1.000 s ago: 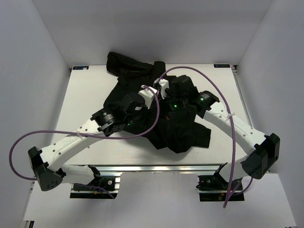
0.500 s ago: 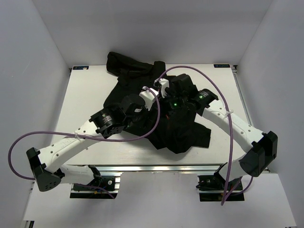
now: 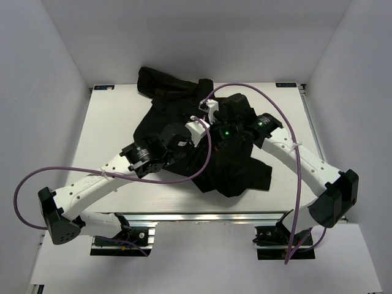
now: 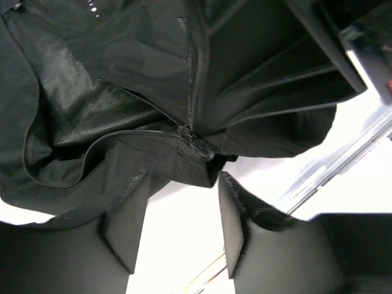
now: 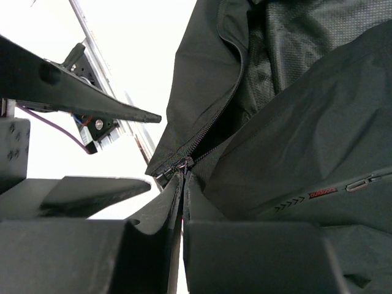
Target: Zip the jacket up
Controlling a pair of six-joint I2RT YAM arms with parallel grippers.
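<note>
The jacket (image 3: 236,174) lies bunched in the upper middle of the table (image 3: 110,122), one fold reaching over the top edge, with bare tabletop to its left and right and a narrow strip below it. The left gripper (image 4: 184,184) stands wide apart, the zipper (image 4: 197,144) ending just above its tips, while the right gripper (image 5: 182,184) is pinched tight on the zipper's end at lower centre. A small red tag (image 5: 323,193) on the fabric reads "outdoors".

White table (image 3: 110,135) boxed in by plain pale walls (image 3: 196,37).
An aluminium rail (image 3: 202,217) runs along its near edge; a small dark label (image 3: 104,87) marks the far-left corner, a second label (image 3: 285,84) the far-right.
</note>
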